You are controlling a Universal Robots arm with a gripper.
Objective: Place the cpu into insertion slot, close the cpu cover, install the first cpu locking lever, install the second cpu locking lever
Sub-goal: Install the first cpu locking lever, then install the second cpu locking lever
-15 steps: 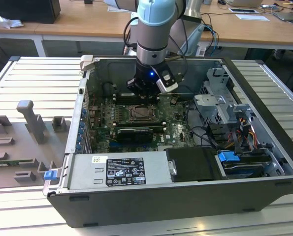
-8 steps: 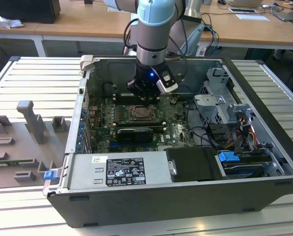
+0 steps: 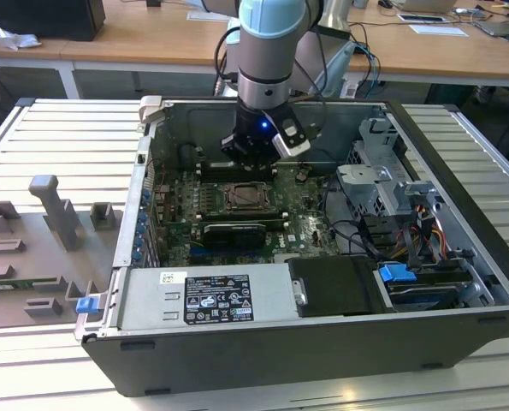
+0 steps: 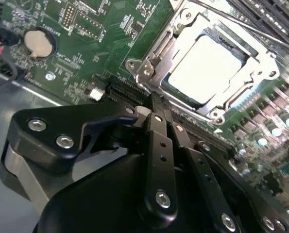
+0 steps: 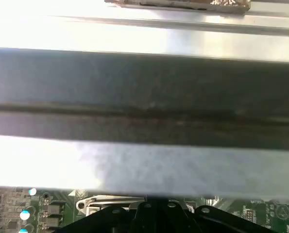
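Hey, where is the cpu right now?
The cpu sits in the insertion slot on the green board, framed by the closed cpu cover, just beyond the gripper in the second wrist view.

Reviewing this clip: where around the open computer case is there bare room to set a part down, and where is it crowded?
Bare: the slatted table past the grey fixture, and the slats on the exterior view's right. Crowded: inside the case, where the gripper hangs by the cpu, and the cabled drive bay.

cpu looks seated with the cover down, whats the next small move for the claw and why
Probably ease the claw toward a locking lever. The cpu lies in the insertion slot with the cpu cover down around it, and the thin lever rod appears unlatched.
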